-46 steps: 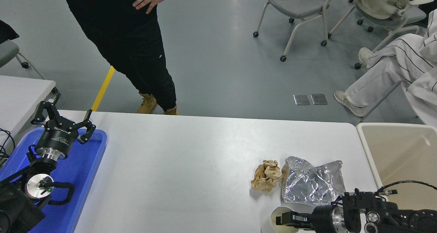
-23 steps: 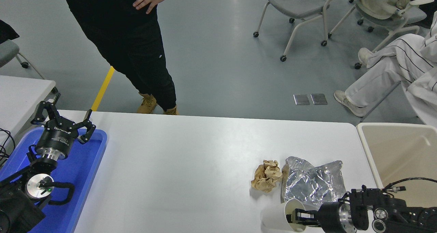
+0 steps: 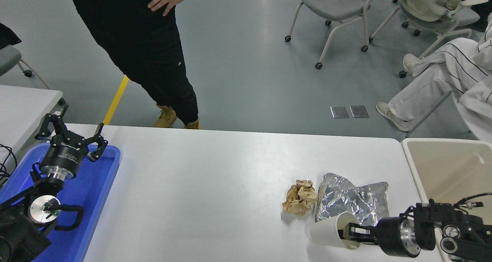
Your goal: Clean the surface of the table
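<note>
The white table surface (image 3: pixel 215 185) fills the lower half of the view. A crumpled brown paper ball (image 3: pixel 300 197) and a crinkled silver foil bag (image 3: pixel 353 202) lie on it at the right. In front of the bag a white paper cup (image 3: pixel 329 232) is tipped on its side, mouth toward the right. My right gripper (image 3: pixel 350 232) is shut on the cup's rim, one finger inside the mouth. The cup overlaps the bag's near edge. My left gripper (image 3: pixel 71 133) is parked open over the blue tray at the far left.
A blue tray (image 3: pixel 96 200) sits at the table's left end. A beige bin (image 3: pixel 453 169) stands just past the right end. A person in black stands at the far edge, another sits at the upper right among wheeled chairs. A smaller white table (image 3: pixel 23 104) is at the left.
My right gripper has carried the white cup up and to the right, toward the foil bag. The left arm has not moved.
</note>
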Controlling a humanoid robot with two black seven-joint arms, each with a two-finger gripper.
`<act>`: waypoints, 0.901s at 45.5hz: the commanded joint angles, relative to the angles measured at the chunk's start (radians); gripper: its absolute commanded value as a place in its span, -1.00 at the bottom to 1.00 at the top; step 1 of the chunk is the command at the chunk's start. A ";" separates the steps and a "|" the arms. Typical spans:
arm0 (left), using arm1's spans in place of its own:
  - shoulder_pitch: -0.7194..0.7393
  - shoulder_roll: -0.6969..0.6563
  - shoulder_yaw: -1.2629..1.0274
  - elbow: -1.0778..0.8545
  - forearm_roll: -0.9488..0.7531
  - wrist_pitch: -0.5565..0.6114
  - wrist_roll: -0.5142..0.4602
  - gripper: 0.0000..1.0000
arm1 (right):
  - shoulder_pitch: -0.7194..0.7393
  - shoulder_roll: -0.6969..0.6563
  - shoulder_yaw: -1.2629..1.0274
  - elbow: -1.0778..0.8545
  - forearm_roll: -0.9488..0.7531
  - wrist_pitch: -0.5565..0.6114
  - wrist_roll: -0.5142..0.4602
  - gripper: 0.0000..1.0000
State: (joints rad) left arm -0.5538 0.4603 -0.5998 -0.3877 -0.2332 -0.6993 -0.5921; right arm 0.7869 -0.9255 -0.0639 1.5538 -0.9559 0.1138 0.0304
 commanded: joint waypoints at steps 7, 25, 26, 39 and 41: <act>0.000 0.000 0.000 0.001 0.000 0.000 0.000 1.00 | 0.023 -0.183 0.059 0.077 0.043 0.047 0.005 -1.00; 0.000 0.000 0.000 0.000 0.000 0.000 0.000 1.00 | 0.023 -0.427 0.229 0.104 0.103 0.240 0.008 -1.00; 0.000 0.000 0.000 0.000 0.000 0.000 0.000 1.00 | 0.023 -0.440 0.242 0.104 0.109 0.253 0.008 -1.00; 0.000 0.000 0.000 0.000 0.000 0.000 0.000 1.00 | 0.028 -0.547 0.348 0.094 0.146 0.346 0.008 -1.00; 0.000 0.000 0.000 0.001 0.000 0.000 0.000 1.00 | 0.031 -0.559 0.357 0.091 0.146 0.354 0.008 -1.00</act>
State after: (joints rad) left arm -0.5538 0.4601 -0.5998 -0.3877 -0.2332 -0.6985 -0.5921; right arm 0.8113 -1.3914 0.2129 1.6512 -0.8335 0.3950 0.0380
